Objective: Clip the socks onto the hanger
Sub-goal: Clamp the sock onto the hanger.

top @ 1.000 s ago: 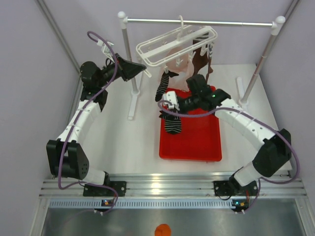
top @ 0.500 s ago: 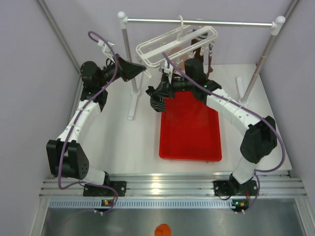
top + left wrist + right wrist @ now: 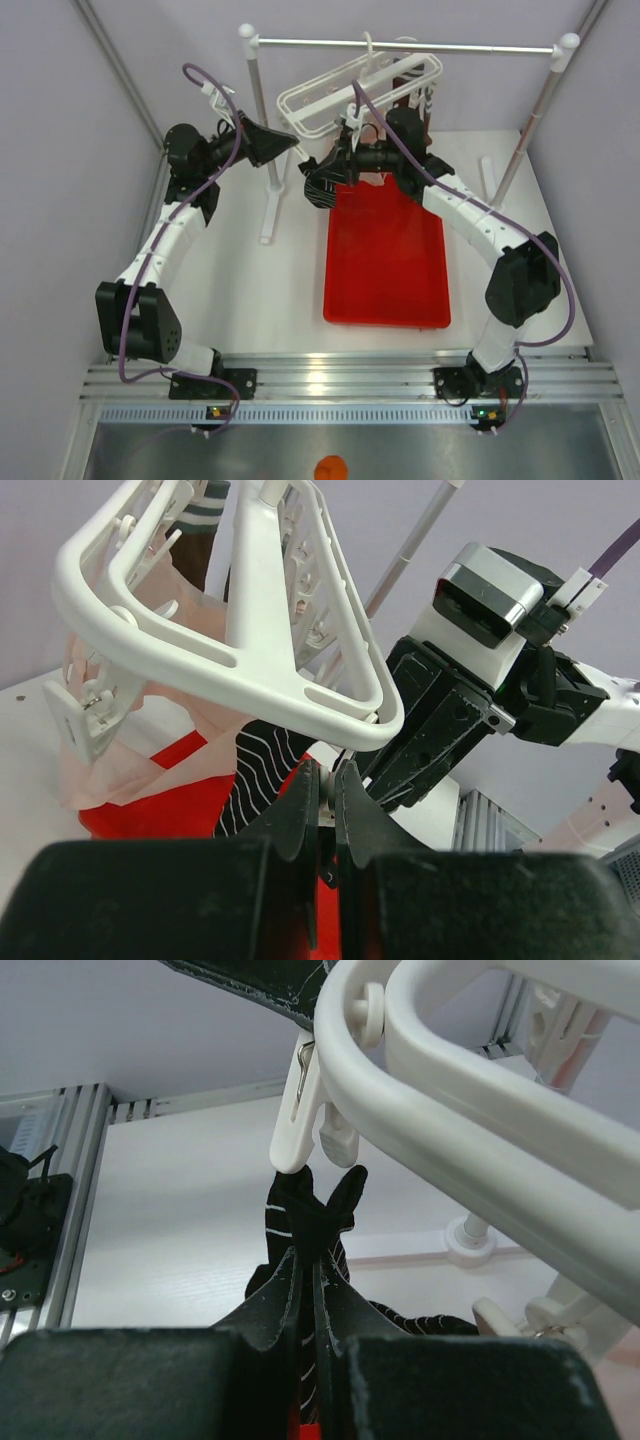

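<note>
Black striped sock (image 3: 310, 1215), clamped in right end effector (image 3: 312, 1257) under peg (image 3: 300, 1130), wrist and top views, left end effector (image 3: 325, 783) pinching peg

White table (image 3: 250, 290) carries a red tray (image 3: 385, 275) right of ctr (long side runs near-to-far). The stand (image 3: 268, 228) rests on two white feet, L & R of the tray's far end.

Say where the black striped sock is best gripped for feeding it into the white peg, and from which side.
Near one end, from below, leaving a tuft above the grip: the peg hangs jaws-down from the hanger, so fabric must enter upward. The right pincer holds the sock this way.
</note>
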{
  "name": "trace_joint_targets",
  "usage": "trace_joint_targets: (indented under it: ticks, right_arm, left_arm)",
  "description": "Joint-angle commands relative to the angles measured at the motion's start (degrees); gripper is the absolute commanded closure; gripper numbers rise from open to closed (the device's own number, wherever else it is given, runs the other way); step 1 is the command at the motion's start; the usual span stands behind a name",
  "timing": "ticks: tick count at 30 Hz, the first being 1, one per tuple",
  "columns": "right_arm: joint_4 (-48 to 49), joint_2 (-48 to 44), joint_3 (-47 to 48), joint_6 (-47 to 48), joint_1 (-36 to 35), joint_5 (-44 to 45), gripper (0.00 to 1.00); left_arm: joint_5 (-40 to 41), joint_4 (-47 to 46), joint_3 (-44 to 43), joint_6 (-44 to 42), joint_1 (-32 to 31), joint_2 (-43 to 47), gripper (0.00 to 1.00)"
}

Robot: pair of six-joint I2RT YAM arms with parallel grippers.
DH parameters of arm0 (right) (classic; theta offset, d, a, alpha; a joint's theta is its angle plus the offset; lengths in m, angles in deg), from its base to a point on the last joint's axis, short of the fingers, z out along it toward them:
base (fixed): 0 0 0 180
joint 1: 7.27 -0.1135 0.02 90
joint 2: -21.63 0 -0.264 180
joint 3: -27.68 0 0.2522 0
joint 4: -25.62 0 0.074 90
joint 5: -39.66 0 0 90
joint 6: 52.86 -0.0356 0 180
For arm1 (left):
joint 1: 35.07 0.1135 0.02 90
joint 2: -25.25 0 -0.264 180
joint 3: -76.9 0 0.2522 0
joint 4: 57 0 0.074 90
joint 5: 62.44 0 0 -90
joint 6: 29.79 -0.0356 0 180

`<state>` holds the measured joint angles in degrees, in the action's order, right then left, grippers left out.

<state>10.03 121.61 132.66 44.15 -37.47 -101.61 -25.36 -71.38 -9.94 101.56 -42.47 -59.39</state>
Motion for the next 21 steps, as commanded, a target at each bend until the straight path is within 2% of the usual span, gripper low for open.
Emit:
trace_joint_targets:
  ticks: [1,21]
  right_arm:
    - [4.6,-0.6,3.0,-2.3,0.4,-2.2,1.0]
    - [4.7,2.3,8.2,-5.6,0.9,-3.1,1.0]
  left_arm:
    - [-0.9,0.2,-1.8,-0.9,-0.1,0.0,1.0]
    - [-2.1,0.6,-2.4,-1.4,-0.1,-0.3,1.0]
